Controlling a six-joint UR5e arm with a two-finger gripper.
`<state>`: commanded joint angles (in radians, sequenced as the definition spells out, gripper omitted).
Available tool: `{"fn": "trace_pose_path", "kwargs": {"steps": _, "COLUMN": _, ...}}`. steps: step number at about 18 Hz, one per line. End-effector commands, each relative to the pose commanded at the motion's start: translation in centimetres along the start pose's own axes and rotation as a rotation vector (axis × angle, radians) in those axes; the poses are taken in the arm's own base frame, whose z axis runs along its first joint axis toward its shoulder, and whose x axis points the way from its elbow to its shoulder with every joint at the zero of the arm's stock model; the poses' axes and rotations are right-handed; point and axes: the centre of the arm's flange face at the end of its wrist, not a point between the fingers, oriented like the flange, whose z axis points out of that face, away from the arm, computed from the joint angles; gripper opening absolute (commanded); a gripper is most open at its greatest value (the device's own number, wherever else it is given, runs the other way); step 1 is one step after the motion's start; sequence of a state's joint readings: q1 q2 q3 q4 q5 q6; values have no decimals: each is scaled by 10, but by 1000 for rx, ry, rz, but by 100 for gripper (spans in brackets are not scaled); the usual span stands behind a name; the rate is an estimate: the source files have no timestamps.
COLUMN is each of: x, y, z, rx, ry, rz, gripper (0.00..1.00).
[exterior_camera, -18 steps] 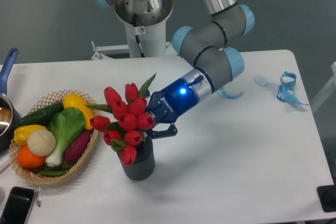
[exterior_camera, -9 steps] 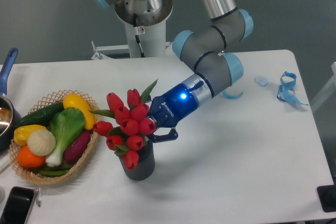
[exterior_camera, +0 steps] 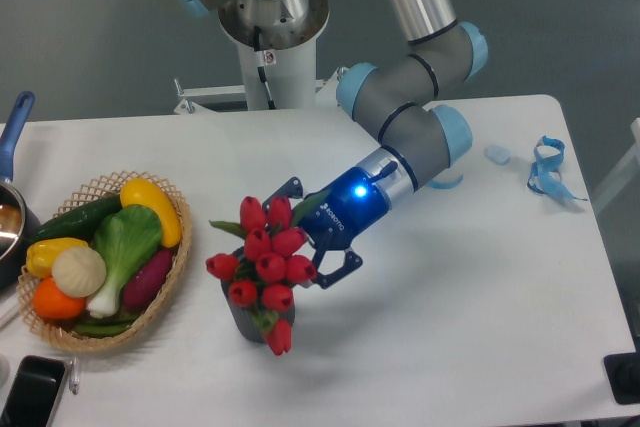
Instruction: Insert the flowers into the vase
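You have a white counter (exterior_camera: 470,307) with a few things on it. On the left sits a round wicker basket (exterior_camera: 171,282) with a woven rim. It is full of toy-looking vegetables: a yellow pepper (exterior_camera: 150,205), a green leafy one (exterior_camera: 125,242), a round white one (exterior_camera: 78,271), an orange one (exterior_camera: 55,299) and a purple one (exterior_camera: 148,277). At the far left edge you can see part of a pan with a blue handle (exterior_camera: 12,132). A dark flat phone (exterior_camera: 32,392) lies at the bottom left corner. Far off on the right lie a blue ribbon (exterior_camera: 548,169) and a small pale bit (exterior_camera: 497,154), well apart from the rest.

The flowers (exterior_camera: 266,262) are a tight bunch of smooth red tulip buds with green leaves sticking out to the left. They sit over the vase (exterior_camera: 243,319), near the middle of the counter, just right of the basket. The bunch leans forward and hides most of the vase, so you only see a bit of its dark grey side. One bud hangs down in front of it. You cannot see the stems or the opening.

Your gripper (exterior_camera: 318,237) is right behind the buds, blue with a bright light on it. The black jaws look spread out on each side of the bunch. They are open wide and have let go of the stems.
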<state>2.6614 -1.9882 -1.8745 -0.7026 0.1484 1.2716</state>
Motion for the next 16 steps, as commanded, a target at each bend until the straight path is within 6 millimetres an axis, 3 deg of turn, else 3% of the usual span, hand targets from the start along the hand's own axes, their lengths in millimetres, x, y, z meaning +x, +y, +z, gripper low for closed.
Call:
{"fn": "trace_pose_path", "kwargs": {"steps": 6, "x": 9, "y": -12, "z": -9, "rx": -235, "ry": -83, "rz": 120, "gripper": 100}}
{"fn": "trace_pose_path", "kwargs": {"steps": 12, "x": 22, "y": -9, "z": -16, "rx": -381, "ry": -131, "rz": 153, "gripper": 100}}
{"fn": "trace_pose_path", "kwargs": {"steps": 16, "x": -1, "y": -27, "z": -33, "rx": -571, "ry": -229, "rz": 215, "gripper": 100}}
